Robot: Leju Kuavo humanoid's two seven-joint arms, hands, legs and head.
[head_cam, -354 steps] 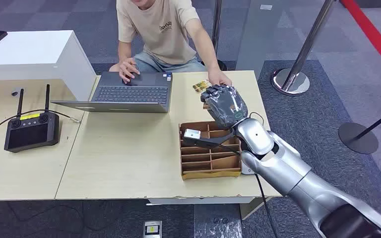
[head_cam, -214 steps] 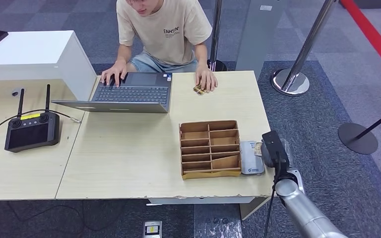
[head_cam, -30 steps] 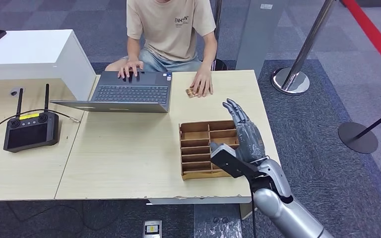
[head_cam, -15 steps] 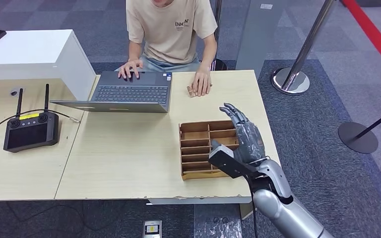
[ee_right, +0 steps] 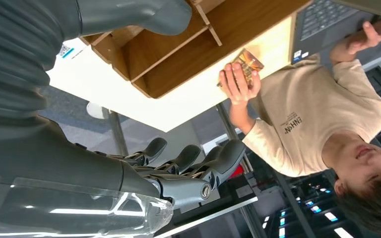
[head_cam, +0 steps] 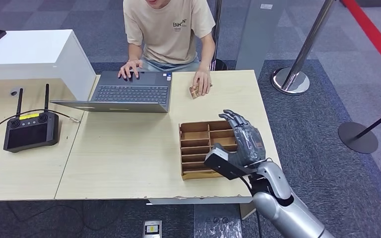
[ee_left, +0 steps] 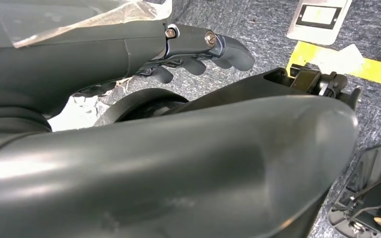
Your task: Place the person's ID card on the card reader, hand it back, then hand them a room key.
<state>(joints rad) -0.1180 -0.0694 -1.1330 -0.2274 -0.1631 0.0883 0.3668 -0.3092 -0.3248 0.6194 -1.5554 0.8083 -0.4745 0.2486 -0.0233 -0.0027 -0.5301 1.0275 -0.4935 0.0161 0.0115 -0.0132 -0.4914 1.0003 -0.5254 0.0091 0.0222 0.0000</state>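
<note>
Now my right hand (head_cam: 244, 139) hangs over the right side of the wooden divider box (head_cam: 198, 148), fingers spread and holding nothing. My left hand (ee_left: 198, 49) hangs by my side above the floor, fingers curled in on nothing. The card (head_cam: 195, 91) is across the desk (head_cam: 124, 148) under the person's hand (head_cam: 202, 83), next to the laptop (head_cam: 129, 94). I judge the step in hand is fetching a room key, though I cannot see one in the compartments from here. To do it well I should lower straight into one slot, keep my fingertips clear of the thin dividers, and pinch the key by its edge.
</note>
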